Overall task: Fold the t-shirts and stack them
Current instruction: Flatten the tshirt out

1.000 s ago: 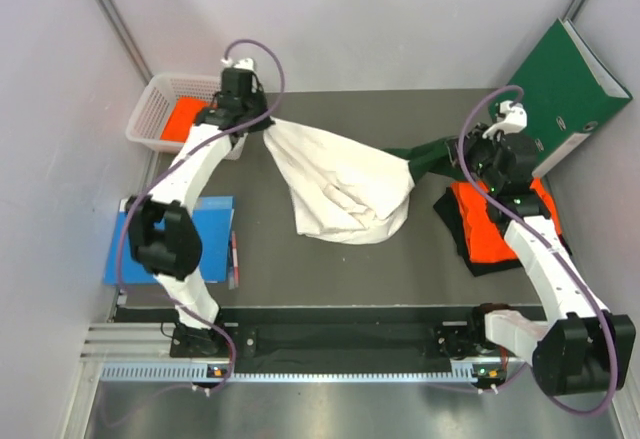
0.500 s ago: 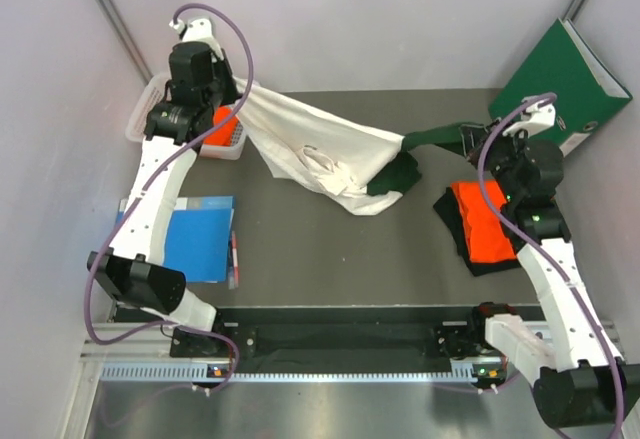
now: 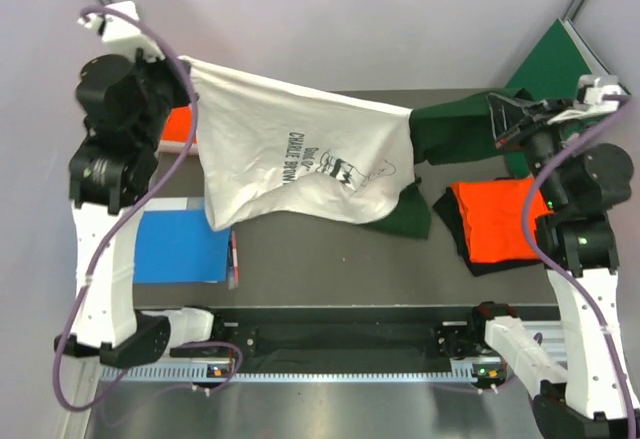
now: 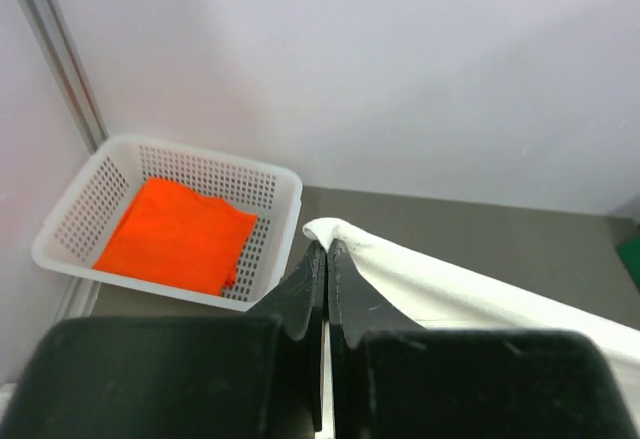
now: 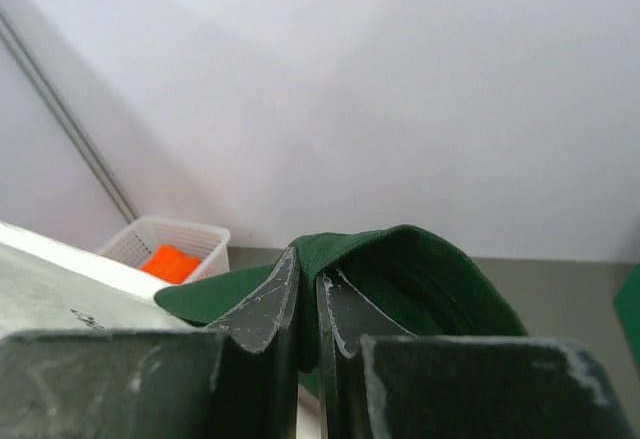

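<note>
The white t-shirt point(image 3: 262, 129) hangs spread in the air above the table point(image 3: 330, 249), stretched between both arms with its chest print facing up (dark lettering and a small drawing). The left gripper point(image 4: 325, 251) is clamped on its white edge. The right gripper point(image 5: 306, 281) is pinched on a dark green sleeve point(image 5: 400, 259).

At far left, a white mesh basket point(image 4: 285, 184) holds one folded orange t-shirt point(image 4: 175, 234). At right, a second orange t-shirt point(image 3: 500, 221) lies on a black t-shirt point(image 3: 452, 217), near the green binder point(image 3: 548, 59). A blue book point(image 3: 180, 247) lies at left.
</note>
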`<action>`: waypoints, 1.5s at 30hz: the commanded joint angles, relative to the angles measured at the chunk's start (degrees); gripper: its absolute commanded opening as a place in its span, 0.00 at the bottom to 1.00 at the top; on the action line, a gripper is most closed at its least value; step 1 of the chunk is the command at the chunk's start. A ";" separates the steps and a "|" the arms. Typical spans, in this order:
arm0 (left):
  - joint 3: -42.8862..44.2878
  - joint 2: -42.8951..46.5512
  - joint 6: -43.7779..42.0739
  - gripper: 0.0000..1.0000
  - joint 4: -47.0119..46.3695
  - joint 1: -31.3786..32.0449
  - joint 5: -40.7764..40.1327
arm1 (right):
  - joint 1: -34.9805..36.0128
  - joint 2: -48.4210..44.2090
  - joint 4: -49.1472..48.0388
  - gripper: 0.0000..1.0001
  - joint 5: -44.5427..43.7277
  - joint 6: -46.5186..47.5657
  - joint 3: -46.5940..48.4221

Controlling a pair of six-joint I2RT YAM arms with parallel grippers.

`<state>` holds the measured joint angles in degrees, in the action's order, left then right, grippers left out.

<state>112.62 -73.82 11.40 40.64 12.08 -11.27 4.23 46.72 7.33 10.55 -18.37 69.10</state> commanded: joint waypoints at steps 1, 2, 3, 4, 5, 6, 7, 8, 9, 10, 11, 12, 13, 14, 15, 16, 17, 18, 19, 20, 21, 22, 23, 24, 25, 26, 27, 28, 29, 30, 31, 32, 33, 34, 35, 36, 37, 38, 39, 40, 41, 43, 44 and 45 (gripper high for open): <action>3.92 6.49 -2.08 0.00 1.19 -0.56 -1.74 | -0.54 -4.96 2.41 0.00 1.76 1.85 6.30; 4.45 7.19 -2.08 0.00 1.80 -0.56 -1.65 | -0.45 -5.67 2.94 0.00 2.11 2.02 7.53; 4.97 8.51 -2.17 0.00 2.59 -0.56 -1.30 | -0.45 -7.24 3.56 0.00 2.37 1.94 8.24; 5.85 9.22 -2.00 0.00 3.64 -0.56 -1.13 | -0.54 -8.04 4.96 0.00 2.63 2.20 8.94; 6.12 9.92 -1.82 0.00 4.18 -0.56 -0.69 | -0.54 -8.83 5.58 0.00 2.64 2.20 10.25; 6.47 11.32 -1.82 0.00 4.62 -0.56 -0.25 | -0.54 -10.23 6.46 0.00 2.72 2.29 11.13; 7.08 12.03 -1.64 0.00 5.66 -0.56 0.01 | -0.45 -10.85 7.42 0.00 2.64 2.72 12.10; 7.35 12.73 -1.64 0.00 6.02 -0.56 0.54 | -0.45 -11.38 9.00 0.00 2.72 2.99 14.02; 7.70 14.04 -1.64 0.00 6.55 -0.56 0.54 | -0.54 -12.52 9.71 0.00 2.64 3.08 15.09; 8.23 14.75 -1.56 0.00 6.99 -0.56 0.54 | -0.54 -12.96 10.41 0.00 2.55 3.69 16.23; 8.49 15.37 -1.47 0.00 7.95 -0.56 0.54 | -0.45 -13.32 11.99 0.00 2.29 3.95 18.42; 8.76 16.68 -1.47 0.00 8.40 -0.56 0.28 | -0.45 -14.10 12.35 0.00 2.03 3.96 19.31; 9.02 17.13 -1.38 0.00 8.84 -0.56 0.11 | -0.45 -14.37 12.88 0.00 1.76 4.13 20.19; 9.02 17.65 -1.38 0.00 9.71 -0.56 0.02 | -0.45 -14.64 13.14 0.00 1.41 4.13 21.76; 9.20 18.62 -1.38 0.00 10.07 -0.56 -0.24 | -0.54 -15.16 13.41 0.00 1.32 4.13 22.39; 9.81 18.80 -1.38 0.00 10.59 -0.56 -0.59 | -0.54 -15.34 13.58 0.00 1.23 3.70 22.92; 9.90 19.15 -1.47 0.00 10.95 -0.56 -0.77 | -0.62 -15.52 13.58 0.00 1.14 3.52 23.96; 9.99 19.41 -1.55 0.00 11.30 -0.56 -1.47 | -0.63 -15.61 13.50 0.00 0.97 3.17 24.24; 9.64 19.42 -1.73 0.00 11.39 -0.56 -1.74 | -0.71 -15.52 13.58 0.00 0.71 3.08 24.59; 9.38 19.33 -1.82 0.00 11.39 -0.56 -2.00 | -0.63 -15.43 13.32 0.00 0.09 2.99 24.85; 8.50 18.72 -1.91 0.00 11.56 -0.56 -2.35 | -0.80 -14.91 13.06 0.00 -0.17 2.99 24.68; 7.71 18.37 -1.99 0.00 11.39 -0.56 -3.14 | -0.80 -14.47 13.06 0.00 -0.61 3.08 24.77; 6.66 17.75 -1.99 0.00 11.04 -0.56 -3.49 | -0.71 -13.33 12.80 0.00 -1.22 3.34 24.24; 3.69 17.40 -2.08 0.00 10.34 -0.56 -4.02 | -0.71 -12.89 12.53 0.00 -1.58 3.95 23.72; 2.01 17.05 -2.17 0.00 8.85 -0.56 -4.81 | -0.80 -12.36 10.96 0.00 -2.02 4.13 22.93; 0.51 16.09 -2.26 0.00 8.06 -0.56 -5.34 | -0.71 -11.22 9.99 0.00 -2.63 4.31 20.75; -2.37 15.38 -2.34 0.00 7.27 -0.56 -5.87 | -0.80 -10.52 8.94 0.00 -2.98 4.48 19.42; -3.62 14.59 -2.35 0.00 6.04 -0.56 -6.92 | -0.80 -9.64 6.40 0.00 -3.07 4.48 17.75; -4.76 12.76 -2.17 0.00 5.42 -0.56 -7.19 | -0.80 -7.37 5.33 0.00 -3.08 4.48 15.04; -6.95 11.78 -2.17 0.00 4.80 -0.56 -7.62 | -0.71 -5.87 4.28 0.00 -2.99 4.83 13.62; -8.02 10.64 -1.73 0.00 3.40 -0.56 -7.98 | -0.80 -4.20 3.14 0.00 -2.64 4.84 12.30; -9.25 8.54 -1.64 0.00 2.78 -0.56 -8.68 | -0.80 -0.18 1.21 0.00 -2.37 4.84 10.46; -11.35 7.39 -1.29 0.00 1.90 -0.56 -9.03 | -0.80 2.04 0.58 0.00 -1.76 4.75 9.92; -12.67 6.33 -1.20 0.00 1.03 -0.56 -9.21 | -0.71 4.32 -0.64 0.00 -1.32 4.57 9.48; -13.73 3.89 -1.12 0.00 -0.46 -0.65 -9.82 | -0.80 9.04 -3.44 0.00 0.68 4.14 8.17; -15.22 2.56 -0.68 0.00 -1.09 -0.74 -10.00 | -0.80 11.79 -4.77 0.00 1.40 3.87 7.89; -16.02 1.24 -0.41 0.00 -1.79 -0.83 -9.92 | -0.71 14.77 -5.65 0.00 1.93 3.87 7.89; -16.64 -1.65 -0.15 0.00 -3.19 -1.26 -9.91 | -0.71 21.68 -6.01 0.00 3.24 3.96 9.28; -18.03 -3.16 0.29 0.00 -4.07 -1.61 -9.31 | -0.54 25.31 -6.01 0.00 3.08 4.57 10.52; -18.31 -4.74 0.73 0.00 -4.60 -2.31 -8.86 | -0.45 29.01 -6.19 0.00 3.51 4.83 13.31; -18.49 -8.32 0.99 0.00 -5.30 -2.49 -8.60 | -0.45 36.44 -6.02 0.00 4.13 5.27 15.17; -18.40 -12.20 2.04 0.00 -6.62 -3.19 -8.42 | -0.10 43.95 -5.40 0.00 4.22 6.33 21.38; -18.40 -15.18 2.14 0.00 -7.33 -3.29 -8.68 | 0.08 50.60 -4.96 0.00 4.31 6.68 23.51; -18.40 -16.86 2.66 0.00 -8.81 -3.46 -8.86 | 0.16 53.88 -4.70 0.00 4.66 6.68 25.97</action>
<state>93.82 -85.91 12.10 40.18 10.04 -17.72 4.34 89.76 5.61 14.06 -13.98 84.58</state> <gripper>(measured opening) 0.013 0.055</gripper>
